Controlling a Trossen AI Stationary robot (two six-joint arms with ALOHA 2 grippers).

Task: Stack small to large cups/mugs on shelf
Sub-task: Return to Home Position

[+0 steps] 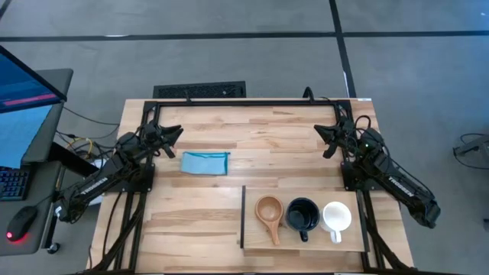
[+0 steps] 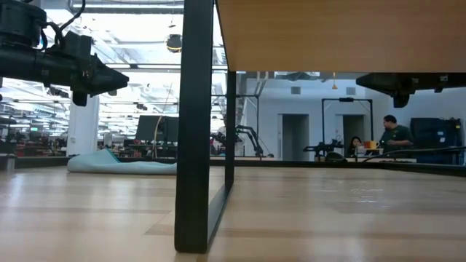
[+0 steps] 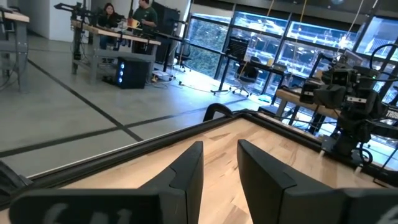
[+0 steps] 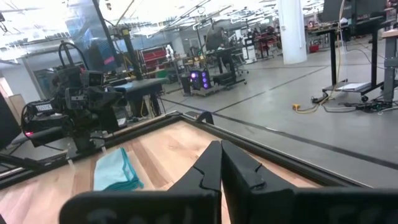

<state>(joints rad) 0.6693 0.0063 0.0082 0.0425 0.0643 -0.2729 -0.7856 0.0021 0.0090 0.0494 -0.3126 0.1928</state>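
Mugs: wooden cup (image 1: 269, 210), black mug (image 1: 302, 215), white mug (image 1: 337, 216) are set in a row on shelf (image 1: 306, 243), near right of bench (image 1: 260, 130) | left gripper (image 3: 220, 143) held parted and empty, far left | right gripper (image 4: 221, 143) held closed and empty, far right | risk: white mug could be clipped if the right arm is swung low.

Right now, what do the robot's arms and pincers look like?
The left arm and right arm are black and jointed, with white lettering and dark cables. The left pincer and right pincer each have two black, wedge-shaped fingers.
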